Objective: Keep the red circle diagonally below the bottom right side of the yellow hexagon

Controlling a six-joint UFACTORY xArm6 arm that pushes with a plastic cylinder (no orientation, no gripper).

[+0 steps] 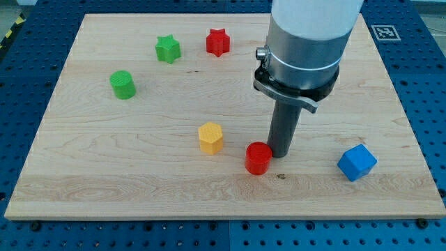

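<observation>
The red circle (258, 158) lies on the wooden board, low and right of centre. The yellow hexagon (210, 137) sits to its left and a little higher, with a small gap between them, so the red circle is diagonally below the hexagon's bottom right side. My tip (281, 153) is down on the board right next to the red circle's upper right edge, touching or nearly touching it. The dark rod rises from there into the arm's grey body at the view's top.
A blue cube (357, 162) lies at the lower right. A red star (217, 42) and a green star (167, 49) sit near the view's top. A green circle (122, 84) is at the upper left. The board (104, 174) rests on a blue perforated table.
</observation>
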